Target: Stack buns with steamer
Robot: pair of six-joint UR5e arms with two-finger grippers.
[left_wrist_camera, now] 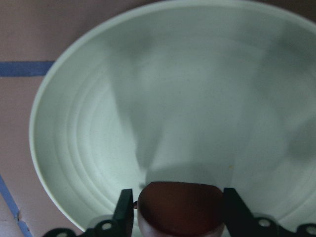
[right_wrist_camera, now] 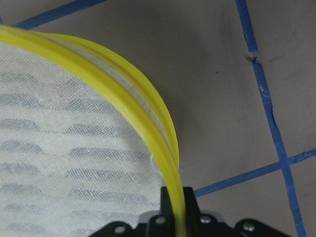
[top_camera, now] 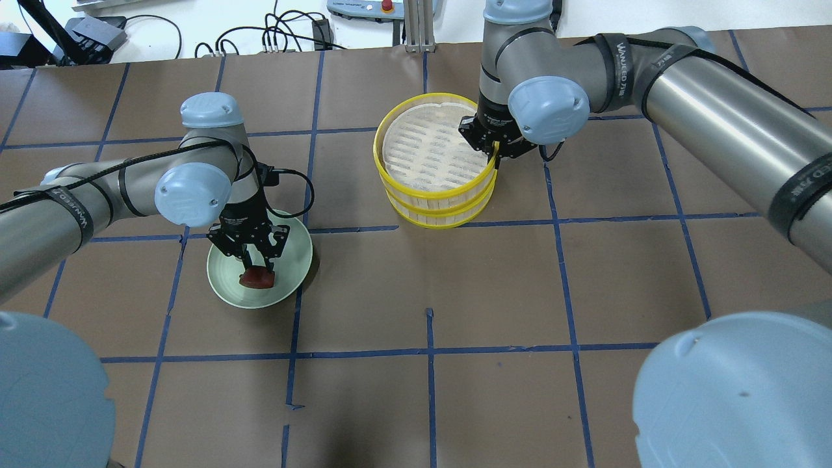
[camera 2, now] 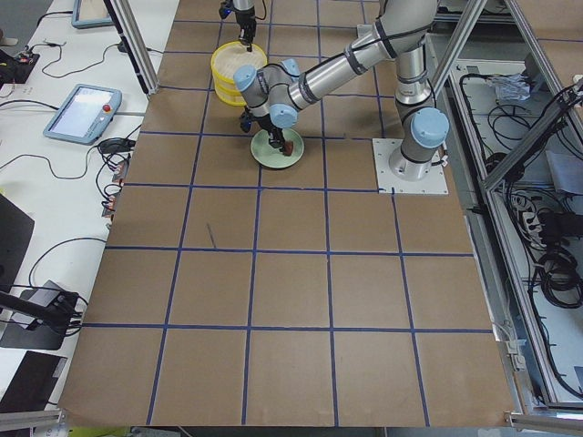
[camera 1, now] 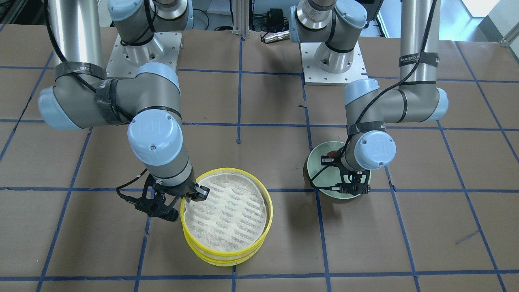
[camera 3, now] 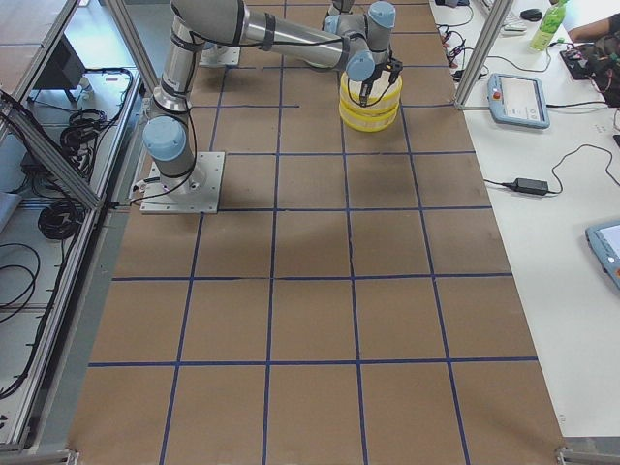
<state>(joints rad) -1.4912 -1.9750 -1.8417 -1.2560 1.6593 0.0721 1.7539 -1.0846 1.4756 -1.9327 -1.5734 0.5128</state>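
Note:
The reddish-brown bun sits at the near side of the pale green plate. My left gripper is closing on it; in the left wrist view the bun fills the gap between the two fingers, low over the plate. The yellow steamer is two stacked tiers with a white cloth liner in the top one. My right gripper is shut on the top tier's rim. The white bun is not in view.
The table is brown paper with a blue tape grid. The arm bases stand at the robot's edge. Both forearms reach low over the table towards the plate and steamer. A tablet and cables lie off the table's far side.

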